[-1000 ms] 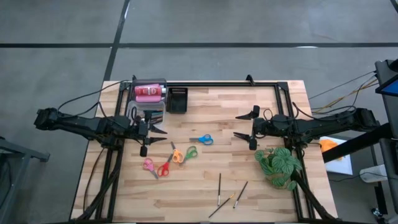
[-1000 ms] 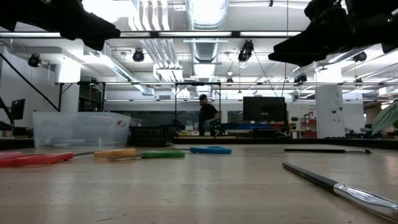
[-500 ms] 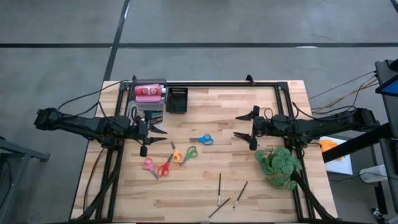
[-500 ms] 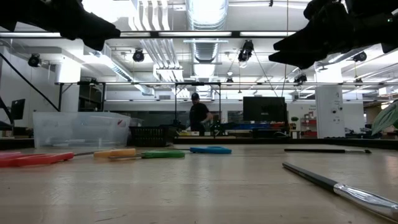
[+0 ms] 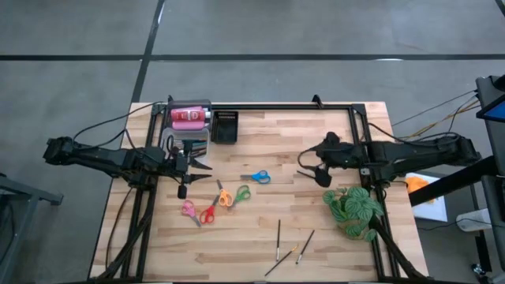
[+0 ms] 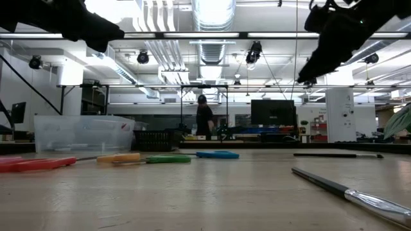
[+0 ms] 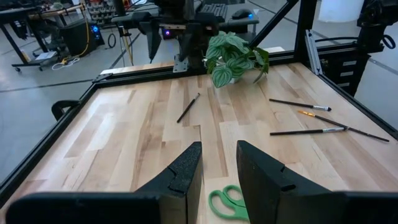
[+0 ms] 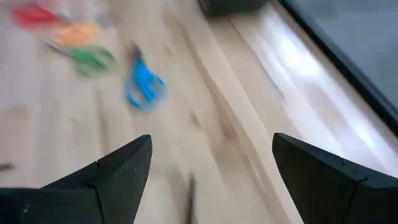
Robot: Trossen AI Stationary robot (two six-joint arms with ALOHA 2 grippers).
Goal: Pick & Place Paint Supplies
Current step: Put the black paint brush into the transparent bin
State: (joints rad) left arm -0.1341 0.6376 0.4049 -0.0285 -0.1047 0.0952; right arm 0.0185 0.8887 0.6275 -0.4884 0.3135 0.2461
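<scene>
Several small scissors lie flat on the wooden table: blue (image 5: pixel 256 176), green (image 5: pixel 241 192), orange (image 5: pixel 225 196), red (image 5: pixel 208 214) and pink (image 5: pixel 189 210). Three thin brushes (image 5: pixel 278 237) lie near the front edge. Another brush (image 7: pixel 188 107) lies below my right gripper. A pink bottle (image 5: pixel 188 117) rests in the clear tub at the far left. My left gripper (image 5: pixel 207 170) hovers left of the scissors, slightly open, nothing between its fingers (image 7: pixel 217 165). My right gripper (image 5: pixel 306 162) hangs right of the blue scissors (image 8: pixel 144 84), wide open, tipped downward, holding nothing.
A green leafy plant (image 5: pixel 353 209) stands at the right, just in front of my right arm. A black tray (image 5: pixel 225 126) sits beside the clear tub (image 6: pixel 83 133) at the far left. A black frame (image 5: pixel 276 106) rims the table. A person (image 6: pixel 204 119) stands far behind.
My right gripper has tipped from nearly level to slanting down toward the table and rolled a little, its wrist rising slightly. Its fingers stay wide open. The person in the room behind has walked a little to the left. My left arm has kept still.
</scene>
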